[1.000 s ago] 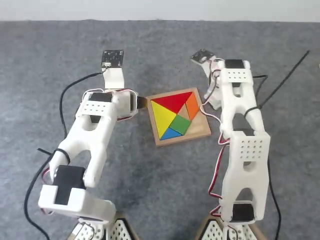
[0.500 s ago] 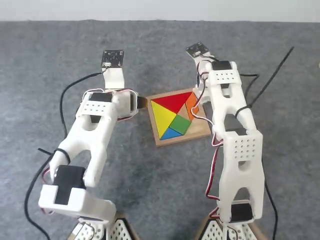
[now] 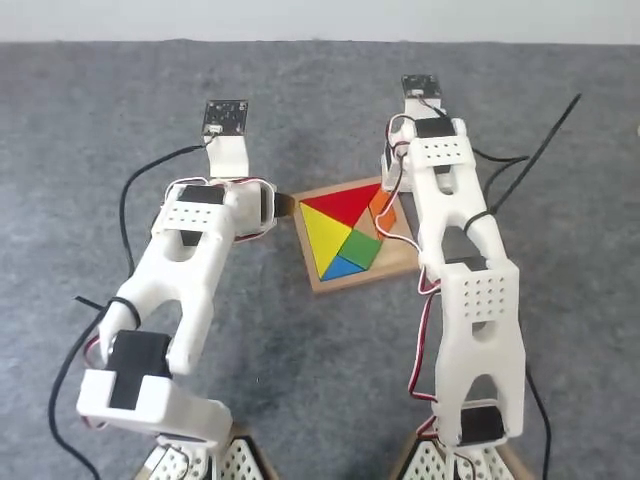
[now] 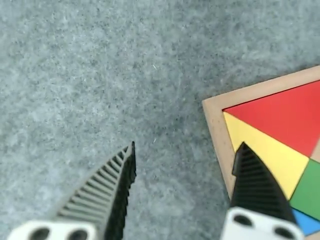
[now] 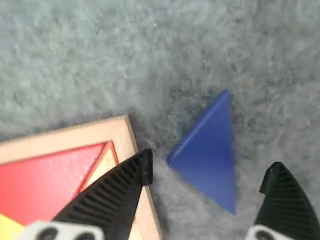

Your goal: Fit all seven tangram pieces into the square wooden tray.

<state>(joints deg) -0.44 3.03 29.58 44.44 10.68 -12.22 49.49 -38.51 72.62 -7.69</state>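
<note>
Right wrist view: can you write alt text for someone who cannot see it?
A dark blue triangle lies on grey carpet between the open fingers of the right gripper, beside a corner of the wooden tray. A red piece sits inside the tray.

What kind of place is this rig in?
Probably a tabletop robotics bench, lab or hobby: grey felt-like mat covering the table, left arm and right arm side by side, wooden tray of tangram pieces between them.

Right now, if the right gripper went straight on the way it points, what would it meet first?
Probably the blue triangle, lying on the grey mat between its open fingers, just outside the tray corner.
</note>
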